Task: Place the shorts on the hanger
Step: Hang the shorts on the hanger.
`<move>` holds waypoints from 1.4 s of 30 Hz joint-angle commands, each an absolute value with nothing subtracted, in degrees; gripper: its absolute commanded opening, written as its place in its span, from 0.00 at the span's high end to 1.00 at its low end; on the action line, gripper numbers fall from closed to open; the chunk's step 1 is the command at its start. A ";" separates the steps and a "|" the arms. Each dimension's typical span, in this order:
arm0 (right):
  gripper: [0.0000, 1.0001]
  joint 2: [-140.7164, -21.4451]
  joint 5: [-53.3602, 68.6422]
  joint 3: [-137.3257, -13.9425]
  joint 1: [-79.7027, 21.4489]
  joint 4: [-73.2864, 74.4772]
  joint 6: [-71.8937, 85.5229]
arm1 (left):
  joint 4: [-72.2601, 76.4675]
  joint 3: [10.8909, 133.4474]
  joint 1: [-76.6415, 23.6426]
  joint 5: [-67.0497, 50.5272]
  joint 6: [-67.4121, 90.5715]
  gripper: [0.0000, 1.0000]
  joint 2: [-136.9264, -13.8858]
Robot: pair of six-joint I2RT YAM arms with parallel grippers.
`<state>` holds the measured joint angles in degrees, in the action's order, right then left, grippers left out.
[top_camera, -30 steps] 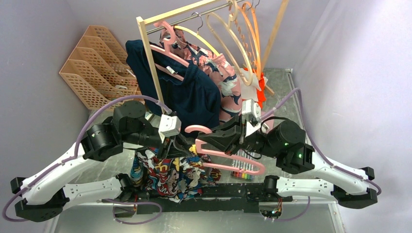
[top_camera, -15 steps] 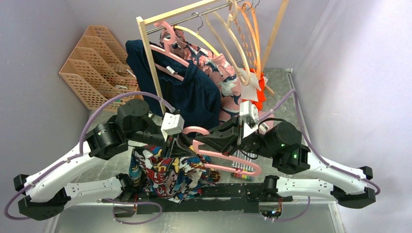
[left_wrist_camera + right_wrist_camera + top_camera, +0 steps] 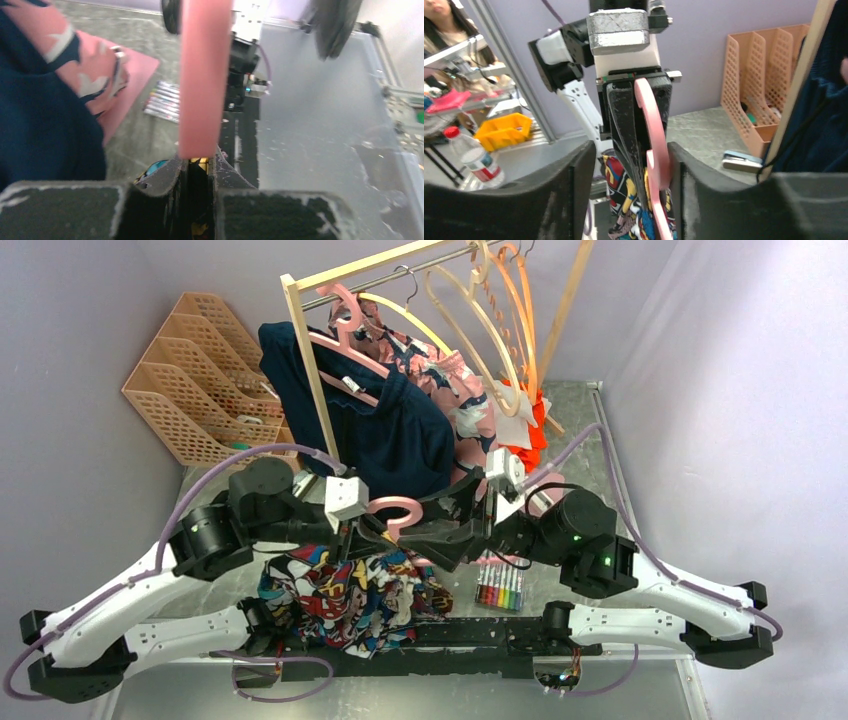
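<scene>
The pale-pink hanger (image 3: 395,508) hangs in the air between my two arms, with its hook, neck and parts of its bar showing from above. The comic-print shorts (image 3: 340,600) droop under it toward the near edge. My left gripper (image 3: 358,535) is shut on the shorts' fabric (image 3: 199,161). The hanger (image 3: 202,75) runs straight up from its tips. In the right wrist view the hanger (image 3: 655,145) lies flat against the left gripper's closed fingers (image 3: 624,125), and the shorts (image 3: 624,200) hang below. My right gripper (image 3: 630,150) is open and straddles both, its right finger close beside the hanger.
A wooden rack (image 3: 310,370) behind carries a navy garment (image 3: 400,440), a pink patterned garment (image 3: 465,405) and cream and orange hangers (image 3: 480,320). Peach file trays (image 3: 195,370) stand at the back left. A pack of markers (image 3: 500,588) lies under my right arm.
My right gripper has opened and let go of the hanger. Both grippers barely moved. The hanger's lower bar has gone mostly out of sight, uncovering the markers.
</scene>
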<state>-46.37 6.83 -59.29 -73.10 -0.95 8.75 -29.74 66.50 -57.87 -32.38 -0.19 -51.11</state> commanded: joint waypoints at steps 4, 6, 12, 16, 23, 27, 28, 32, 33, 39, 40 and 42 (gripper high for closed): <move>0.16 -44.23 1.71 -64.64 -73.24 9.06 11.71 | -24.70 63.66 -57.74 -14.52 1.20 0.93 -39.43; 0.16 -42.73 -0.92 -64.98 -73.24 11.81 13.27 | -24.73 63.61 -57.74 -12.72 2.21 0.93 -36.37; 0.06 -38.36 -10.58 -63.81 -73.22 19.08 22.54 | -24.89 65.06 -57.74 -11.11 4.56 0.93 -28.08; 0.02 -36.23 -11.40 -63.63 -73.29 25.98 27.73 | -25.93 67.66 -57.75 -10.21 4.20 0.93 -25.34; 0.00 -36.78 -17.81 -61.88 -73.30 37.92 36.04 | -24.36 70.75 -57.74 -10.30 3.41 0.93 -24.22; 0.01 -41.02 -17.61 -58.46 -73.28 35.03 37.70 | -21.33 70.50 -57.75 -10.84 3.08 0.93 -24.74; 0.02 -41.55 -16.35 -56.27 -73.22 31.98 37.98 | -20.89 70.42 -57.76 -10.85 3.01 0.93 -25.02; 0.13 -44.83 -13.42 -50.69 -73.22 22.13 39.99 | -20.24 70.44 -57.77 -10.88 2.48 0.93 -26.01; 0.16 -46.00 -13.29 -50.15 -73.28 20.94 40.39 | -20.28 70.55 -57.81 -10.82 2.40 0.93 -26.09; 0.27 -49.70 -10.95 -47.25 -73.34 14.63 41.34 | -20.86 71.02 -57.74 -10.45 1.97 0.93 -26.19; 0.28 -49.62 -10.68 -46.56 -73.37 13.61 41.71 | -20.91 70.95 -57.77 -10.50 1.94 0.93 -26.19; 0.30 -49.57 -10.46 -45.75 -73.39 12.33 41.81 | -21.07 70.85 -57.79 -10.67 1.85 0.93 -26.28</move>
<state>-50.19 -11.66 -47.18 -73.17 19.14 40.38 -25.50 69.25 -57.84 -11.70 2.74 -26.04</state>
